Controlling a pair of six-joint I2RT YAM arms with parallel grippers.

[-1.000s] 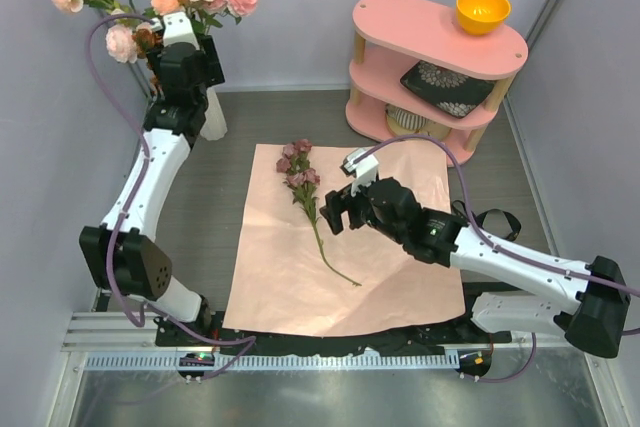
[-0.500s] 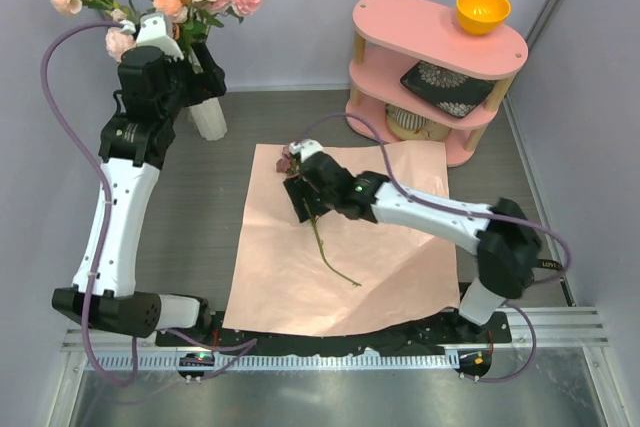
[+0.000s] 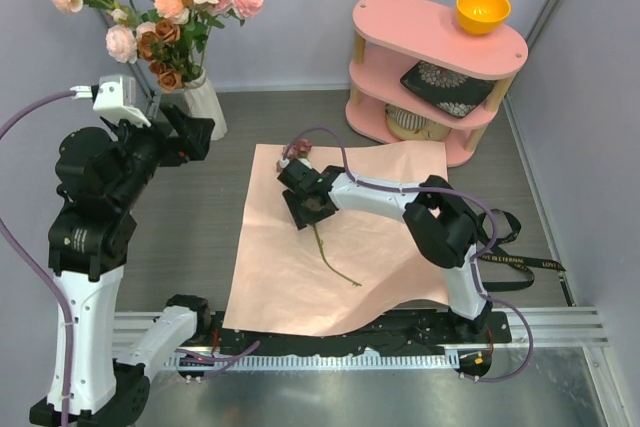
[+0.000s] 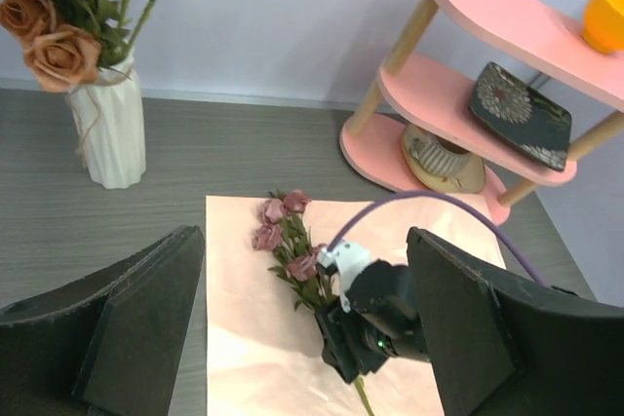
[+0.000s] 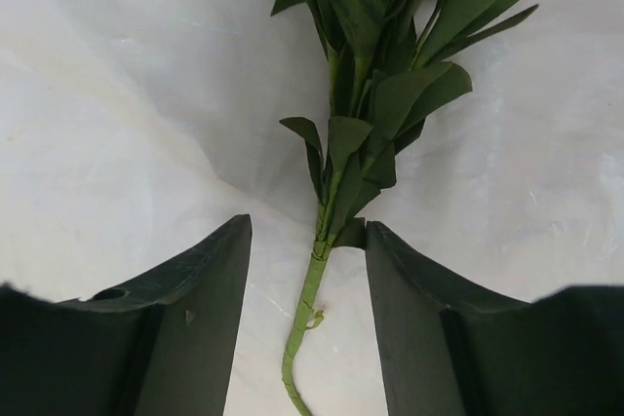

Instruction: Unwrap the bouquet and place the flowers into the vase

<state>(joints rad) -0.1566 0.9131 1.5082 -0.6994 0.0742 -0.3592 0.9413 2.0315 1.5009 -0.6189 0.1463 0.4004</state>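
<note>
Left gripper: we see the left gripper (image 3: 188, 133) held above the table, near the vase, its jaws spread wide with nothing between them; its two dark fingers (image 4: 136, 328) frame the paper below
Right gripper: the right gripper (image 3: 310, 205) is down at the paper, jaws parted to either side of the green stem; from its wrist camera we see a clear gap on the stem's left, while the right finger (image 5: 419, 319) sits just beside a low leaf, so nothing is clamped
Loose flower: a spray of mauve roses on a long green stem (image 3: 298, 153) lies flat on the paper, blossoms toward the far edge, the bare stem end trailing toward the near side
Vase: the tall white ribbed vase (image 3: 205, 107) stands upright on the grey wood-grain table (image 3: 230, 187), off the paper's far-left corner
Flowers in vase: pink, peach, cream and rust-brown roses (image 3: 170, 7) stand in it
Paper: the peach-pink sheet of wrapping paper (image 3: 280, 277) lies spread open
Ribbon: a black ribbon with pale lettering (image 3: 515, 261) lies beside the paper's right edge
Shelf: a pink oval three-tier shelf (image 3: 440, 32) stands far right, with an orange bowl (image 3: 483, 10) on top
</note>
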